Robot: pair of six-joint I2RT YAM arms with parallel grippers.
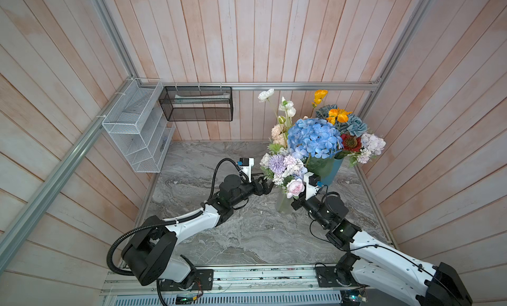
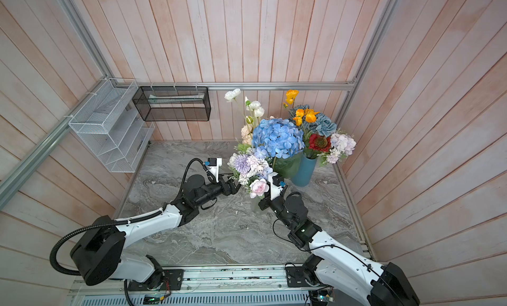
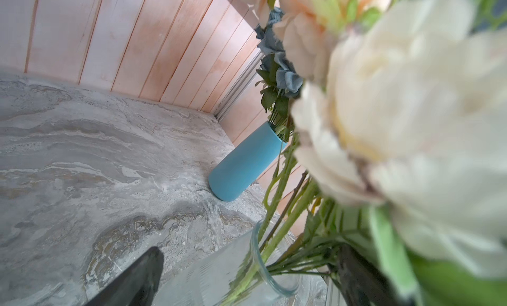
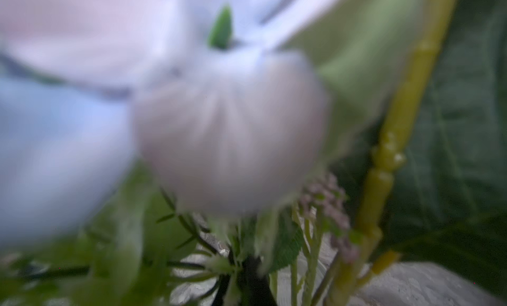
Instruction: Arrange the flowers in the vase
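Flowers (image 1: 314, 138) stood in two bunches on the grey, veined, stone-look table (image 1: 219, 236), stems upright and fanning, blooms uppermost. The smaller bunch, ruffled orange, red, teal and pale pink heads, filled a smooth, matte, cylindrical blue vase (image 1: 333, 174) at the far right corner. The larger bunch, a domed blue hydrangea, a spiky lilac pompom (image 1: 276, 163), a pink rose (image 1: 295, 187), peach and white heads and pale sprigs, sat in a clear glass vase (image 1: 282, 205) just nearer, toward the table's middle, its thin green stems leaning out over the rim.

The left arm (image 1: 192, 222) lay low from the near left corner, forearm almost level, wrist aimed at the larger bunch. The right arm (image 1: 370, 249) slanted up from the near right corner, wrist tucked under the rose.

The left gripper (image 1: 268, 187) was spread wide just beside the larger bunch, holding nothing. The right gripper (image 1: 295, 203) had its jaws pressed together among the stems beside the glass vase. Whether a stem lay between them could not be told.
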